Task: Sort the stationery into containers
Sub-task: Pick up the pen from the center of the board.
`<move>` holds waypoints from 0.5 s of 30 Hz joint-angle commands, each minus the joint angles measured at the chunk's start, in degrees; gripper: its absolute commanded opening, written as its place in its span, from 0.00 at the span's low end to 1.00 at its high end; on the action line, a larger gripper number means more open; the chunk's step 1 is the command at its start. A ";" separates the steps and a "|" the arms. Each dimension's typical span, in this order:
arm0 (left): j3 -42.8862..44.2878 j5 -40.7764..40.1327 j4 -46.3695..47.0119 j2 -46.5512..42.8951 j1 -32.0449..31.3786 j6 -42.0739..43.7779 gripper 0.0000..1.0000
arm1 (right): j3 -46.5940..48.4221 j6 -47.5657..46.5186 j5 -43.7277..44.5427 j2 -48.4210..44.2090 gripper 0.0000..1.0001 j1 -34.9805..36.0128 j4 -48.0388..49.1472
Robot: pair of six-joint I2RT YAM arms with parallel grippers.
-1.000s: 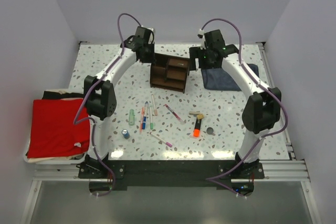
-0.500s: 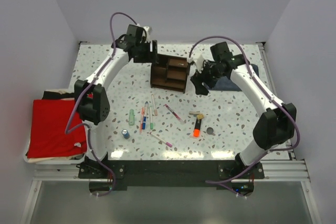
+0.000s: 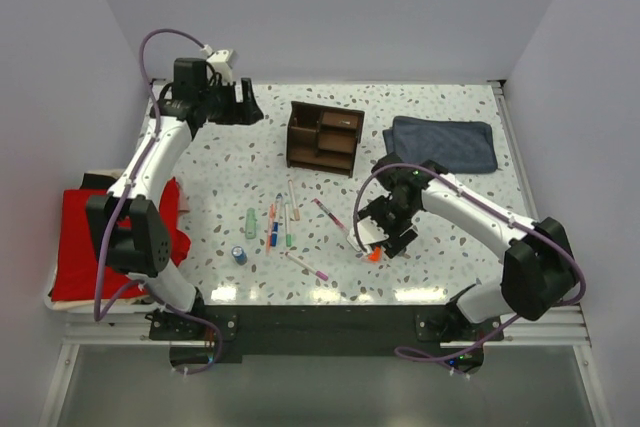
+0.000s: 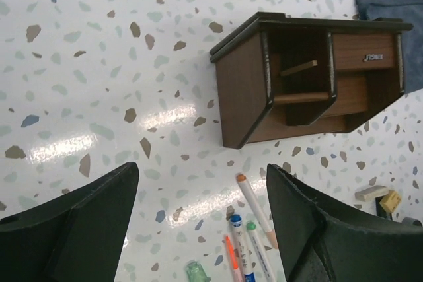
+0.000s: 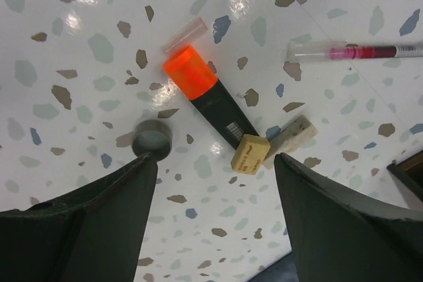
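Found organizer (image 3: 325, 137) on worktop (image 3: 220, 167), centred toward far edge; saw only bare wood in compartments. Noted highlighter (image 5: 205, 97) right of centre toward near edge, long axis far-to-near, orange end nearward. Recorded right end effector (image 5: 211, 163) spread wide over it, left end effector (image 4: 201, 176) spread wide by far-left corner.

The desk (image 3: 240, 162) has a white top speckled with grey, brown and bluish chips, and it is glossy enough to show glare along its near edge. A folded blue-grey cloth (image 3: 442, 143) lies flat by the far right corner, its long side roughly parallel to the far edge. Beyond the left edge a red cloth (image 3: 90, 242) is spread over a pile, with dark fabric (image 3: 100, 180) showing at its far side. A black strip (image 3: 330, 322) runs along the near edge, with metal rails (image 3: 540, 325) beside it. Pale lilac walls (image 3: 330, 17) enclose the far, left and right sides.
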 commanded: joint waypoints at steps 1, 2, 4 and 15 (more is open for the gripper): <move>-2.51 -1.53 5.55 -2.95 1.67 1.34 0.83 | -0.55 -15.15 0.92 0.73 0.74 0.79 2.13; -3.22 -1.88 6.34 -3.57 1.85 1.26 0.83 | -0.55 -15.78 0.92 1.34 0.73 1.14 2.48; -5.67 -2.14 7.05 -5.68 2.37 1.08 0.83 | -0.72 -17.88 1.36 2.83 0.68 1.40 3.01; -11.05 -3.46 7.49 -11.57 4.83 2.13 0.83 | 3.23 -22.64 2.23 11.36 0.48 3.25 -1.47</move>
